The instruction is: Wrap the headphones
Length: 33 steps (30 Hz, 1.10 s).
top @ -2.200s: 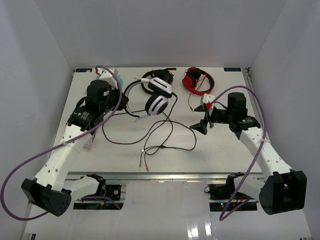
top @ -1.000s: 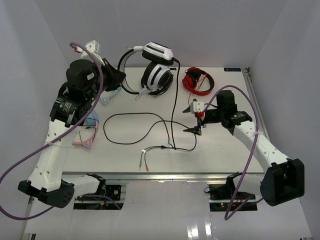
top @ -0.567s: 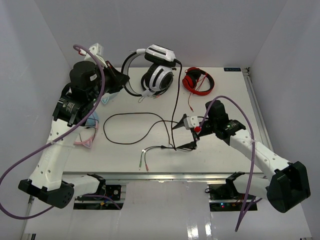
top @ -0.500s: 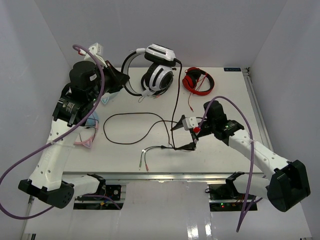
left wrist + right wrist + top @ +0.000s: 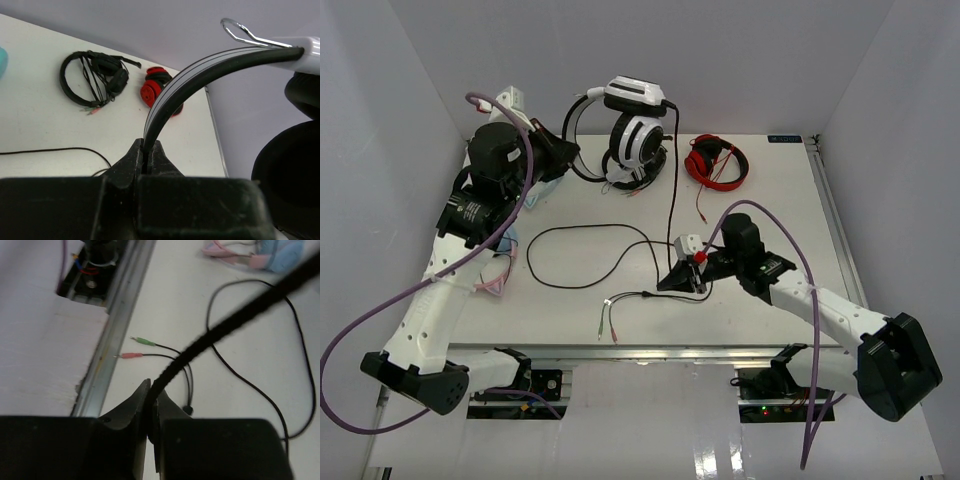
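The headphones point(image 5: 636, 138), white earcups on a black headband, hang in the air above the table's back edge. My left gripper point(image 5: 564, 156) is shut on the headband point(image 5: 200, 70); its closed jaws point(image 5: 148, 151) pinch the band, and a black ear pad point(image 5: 292, 165) fills the right of that view. The thin black cable point(image 5: 671, 190) drops from the headphones to my right gripper point(image 5: 680, 280), which is shut on it low over the table. In the right wrist view the cable point(image 5: 225, 325) rises from the closed jaws point(image 5: 152, 390). Its green plug point(image 5: 146, 342) and pink plug point(image 5: 131, 355) lie near the front rail.
Red headphones point(image 5: 717, 160) lie at the back right, all-black headphones point(image 5: 95, 77) beside them. A blue-and-pink item point(image 5: 502, 243) and a pink frame point(image 5: 490, 284) lie at the left. More cable loops on the table point(image 5: 582, 232). The metal front rail point(image 5: 650, 350) edges the table.
My right gripper has moved left and toward the front, come down and shut on the cable. The left arm has lifted the raised headphones higher and turned them.
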Each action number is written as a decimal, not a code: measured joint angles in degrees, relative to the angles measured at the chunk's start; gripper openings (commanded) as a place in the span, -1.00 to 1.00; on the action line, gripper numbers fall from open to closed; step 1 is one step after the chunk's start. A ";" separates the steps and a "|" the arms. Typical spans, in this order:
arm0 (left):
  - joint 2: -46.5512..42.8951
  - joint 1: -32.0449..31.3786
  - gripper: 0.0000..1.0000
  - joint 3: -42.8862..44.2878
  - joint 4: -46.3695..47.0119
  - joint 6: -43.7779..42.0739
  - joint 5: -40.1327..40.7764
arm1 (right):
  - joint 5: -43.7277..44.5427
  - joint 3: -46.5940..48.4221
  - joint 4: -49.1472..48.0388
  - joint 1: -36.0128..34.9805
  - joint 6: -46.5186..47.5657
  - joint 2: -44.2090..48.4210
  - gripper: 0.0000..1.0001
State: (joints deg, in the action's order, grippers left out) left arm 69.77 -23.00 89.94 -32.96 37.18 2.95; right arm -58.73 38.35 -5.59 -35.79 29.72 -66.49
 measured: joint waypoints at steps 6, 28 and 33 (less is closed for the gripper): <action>-0.18 1.20 -1.00 -7.69 4.27 -3.03 7.76 | 28.03 5.97 10.48 0.09 5.65 2.82 -0.85; 8.16 -3.57 -1.00 -29.38 6.81 -23.96 2.29 | 45.41 36.02 30.98 2.16 19.78 -0.10 -0.85; 8.79 -7.62 -1.00 -29.02 7.78 -25.37 -0.68 | 47.94 36.02 29.10 2.15 16.36 -2.53 -0.85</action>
State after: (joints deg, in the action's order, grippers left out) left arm 78.57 -30.62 60.93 -25.18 11.81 2.27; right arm -10.79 74.37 23.51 -33.65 46.08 -69.02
